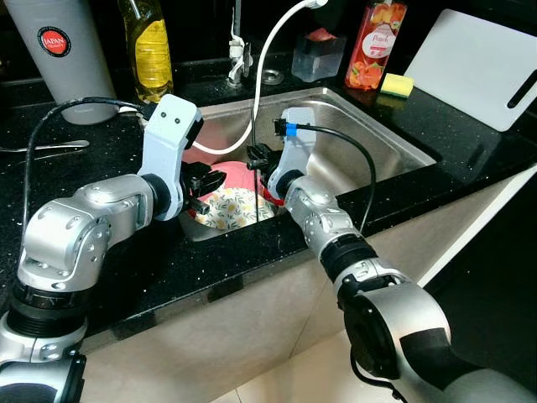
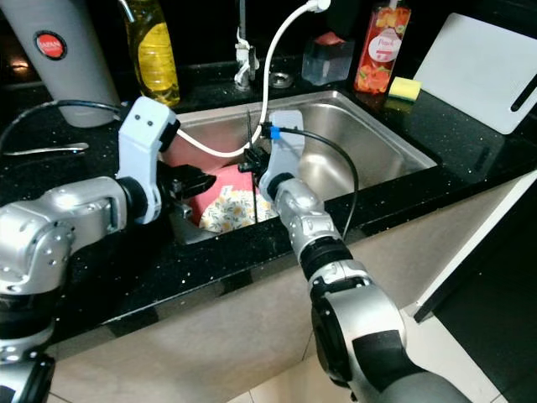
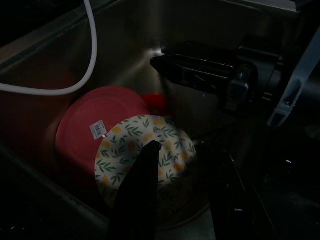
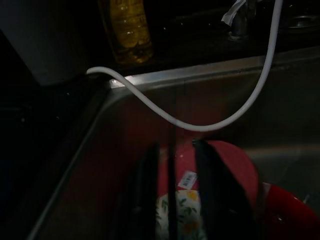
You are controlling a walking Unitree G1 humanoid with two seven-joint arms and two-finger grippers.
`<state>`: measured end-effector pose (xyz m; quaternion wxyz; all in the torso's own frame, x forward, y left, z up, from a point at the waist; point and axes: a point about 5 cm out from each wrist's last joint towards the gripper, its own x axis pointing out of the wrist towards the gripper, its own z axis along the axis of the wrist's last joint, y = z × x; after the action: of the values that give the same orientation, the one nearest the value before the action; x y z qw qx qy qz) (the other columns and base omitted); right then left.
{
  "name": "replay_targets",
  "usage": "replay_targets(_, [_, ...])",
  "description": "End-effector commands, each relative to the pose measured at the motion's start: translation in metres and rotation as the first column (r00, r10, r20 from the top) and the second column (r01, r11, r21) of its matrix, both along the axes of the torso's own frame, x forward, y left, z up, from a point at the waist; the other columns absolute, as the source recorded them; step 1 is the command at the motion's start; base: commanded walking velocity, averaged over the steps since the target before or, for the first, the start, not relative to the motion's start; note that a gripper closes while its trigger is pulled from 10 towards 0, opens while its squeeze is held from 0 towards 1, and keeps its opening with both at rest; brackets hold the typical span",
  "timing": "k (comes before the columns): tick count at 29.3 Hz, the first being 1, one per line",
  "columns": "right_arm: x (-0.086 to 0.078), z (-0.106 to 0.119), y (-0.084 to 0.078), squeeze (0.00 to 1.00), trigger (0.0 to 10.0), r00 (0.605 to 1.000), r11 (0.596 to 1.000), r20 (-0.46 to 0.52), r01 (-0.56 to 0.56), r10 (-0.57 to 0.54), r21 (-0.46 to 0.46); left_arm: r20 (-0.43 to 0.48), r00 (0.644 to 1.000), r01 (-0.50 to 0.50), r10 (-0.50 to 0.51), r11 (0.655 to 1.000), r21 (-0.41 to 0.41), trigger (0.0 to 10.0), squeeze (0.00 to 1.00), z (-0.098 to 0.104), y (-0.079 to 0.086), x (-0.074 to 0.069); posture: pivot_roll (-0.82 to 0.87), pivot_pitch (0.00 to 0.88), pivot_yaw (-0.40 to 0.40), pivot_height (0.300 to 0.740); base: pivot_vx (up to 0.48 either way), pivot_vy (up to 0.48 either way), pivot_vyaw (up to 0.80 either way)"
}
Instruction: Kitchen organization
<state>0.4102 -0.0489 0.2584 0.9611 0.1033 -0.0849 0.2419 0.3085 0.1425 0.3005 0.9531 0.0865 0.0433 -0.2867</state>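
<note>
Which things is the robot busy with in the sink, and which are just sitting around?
Busy with: flowery plate, pink plate, red bowl, sink, left gripper, right gripper.

Just sitting around: oil bottle, juice bottle, sponge, cutting board, spoon.

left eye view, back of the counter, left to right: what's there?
Grey canister → yellow oil bottle → faucet → clear container → peach bottle → yellow sponge → white cutting board

Floral plate partly behind left gripper's fingers.
</note>
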Motion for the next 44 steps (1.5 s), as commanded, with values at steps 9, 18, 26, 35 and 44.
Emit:
replay_targets(9, [0.0, 0.031, -0.025, 0.0, 10.0, 0.99, 0.987, 0.134, 0.02, -0.042, 0.159, 0.028, 0.999, 0.026, -0.026, 1.0, -0.008, 10.0, 0.0, 0.005, -0.006, -0.004, -0.06, 0.151, -0.031, 0.74, 0.0, 0.0, 0.0])
replay_targets(18, [-0.012, 0.041, -0.047, 0.0, 10.0, 0.967, 0.984, 0.225, 0.082, -0.117, 0.16, 0.08, 0.996, -0.022, 0.026, 0.999, -0.049, 10.0, 0.0, 0.008, -0.003, -0.002, -0.07, 0.152, -0.031, 0.74, 0.0, 0.0, 0.0])
replay_targets(26, [-0.046, 0.044, -0.082, 0.0, 10.0, 0.919, 0.955, 0.279, 0.233, -0.279, 0.184, 0.204, 0.959, -0.171, 0.198, 0.975, -0.141, 10.0, 0.0, 0.016, 0.003, 0.004, -0.08, 0.158, -0.019, 0.74, 0.0, 0.0, 0.0])
replay_targets(35, [-0.068, 0.047, -0.104, 0.0, 10.0, 0.861, 0.923, 0.335, 0.354, -0.384, 0.147, 0.266, 0.937, -0.169, 0.224, 0.962, -0.214, 10.0, 0.0, 0.021, 0.001, 0.003, -0.1, 0.158, -0.003, 0.74, 0.0, 0.0, 0.0])
replay_targets(44, [-0.079, 0.054, -0.111, 0.0, 10.0, 0.833, 0.905, 0.362, 0.414, -0.419, 0.094, 0.287, 0.924, -0.183, 0.251, 0.953, -0.243, 10.0, 0.0, 0.018, -0.004, 0.004, -0.11, 0.151, -0.006, 0.74, 0.0, 0.0, 0.0])
